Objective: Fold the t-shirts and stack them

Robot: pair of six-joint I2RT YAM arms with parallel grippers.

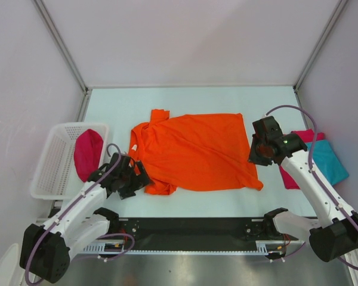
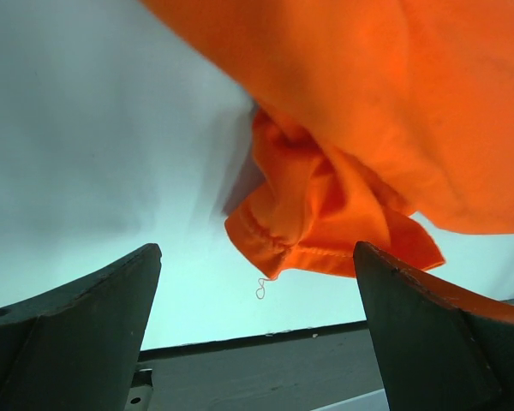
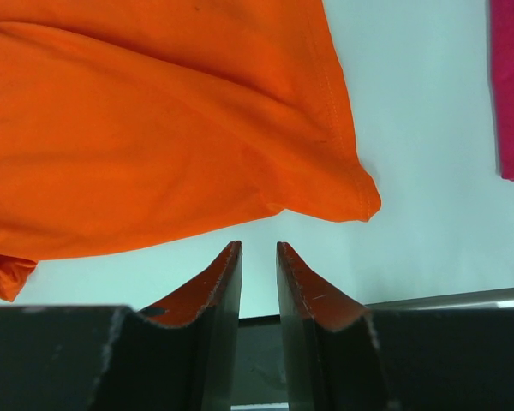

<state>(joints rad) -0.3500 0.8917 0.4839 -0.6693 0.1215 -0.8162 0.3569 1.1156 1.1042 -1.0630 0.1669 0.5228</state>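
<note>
An orange t-shirt [image 1: 194, 152] lies spread flat across the middle of the table. My left gripper [image 1: 134, 176] sits at the shirt's near-left corner, just short of its bunched sleeve [image 2: 325, 214]. In the left wrist view the gripper [image 2: 257, 253] stands wide open with nothing between its fingers. My right gripper [image 1: 264, 149] hovers at the shirt's right edge. In the right wrist view the gripper [image 3: 259, 246] has a narrow empty gap, just short of the hem corner [image 3: 360, 201]. At the right lies a teal t-shirt [image 1: 334, 161] on a crimson one [image 1: 304, 136]. Another crimson t-shirt [image 1: 88, 154] is in the basket.
A white mesh basket [image 1: 53, 173] stands at the left edge of the table. A black rail [image 1: 191, 226] runs along the near edge between the arm bases. Walls close in the table at the back and both sides.
</note>
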